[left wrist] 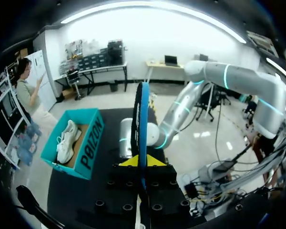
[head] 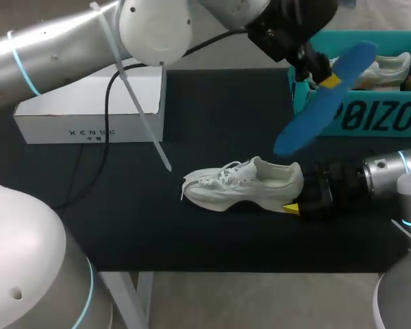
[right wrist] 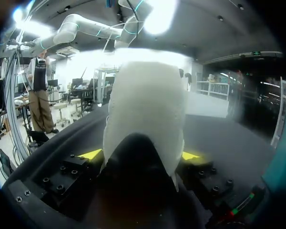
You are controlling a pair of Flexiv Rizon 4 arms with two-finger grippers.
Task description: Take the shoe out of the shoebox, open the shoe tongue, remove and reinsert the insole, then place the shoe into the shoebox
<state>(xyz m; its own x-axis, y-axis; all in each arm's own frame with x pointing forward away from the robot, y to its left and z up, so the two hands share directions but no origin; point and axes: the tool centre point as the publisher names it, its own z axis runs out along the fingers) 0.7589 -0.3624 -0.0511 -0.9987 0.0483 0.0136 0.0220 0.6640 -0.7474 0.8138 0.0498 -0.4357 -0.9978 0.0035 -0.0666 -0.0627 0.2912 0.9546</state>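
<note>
Black matting (head: 212,116) is covering the table, and the white shoe (head: 243,184) is lying on it near the middle, a little toward 5 o'clock, with its toe pointing to 9 o'clock. The right gripper (right wrist: 140,155) is pinching the shoe's heel from both sides. The left gripper (left wrist: 142,162) is hanging up in the air toward 1 o'clock, squeezing the blue insole (head: 318,106) between its yellow tips. The insole is dangling above the mat, apart from the shoe. The teal shoebox (head: 370,120) is sitting at 2 o'clock with another white shoe (head: 387,68) inside. A white box (head: 89,103) is resting at 10 o'clock.

I am thinking the shoe is out and the insole is out too. I am guessing two jobs are left: sliding the insole back in, then putting the shoe into the shoebox. Whether the tongue is pulled open, I cannot tell.
</note>
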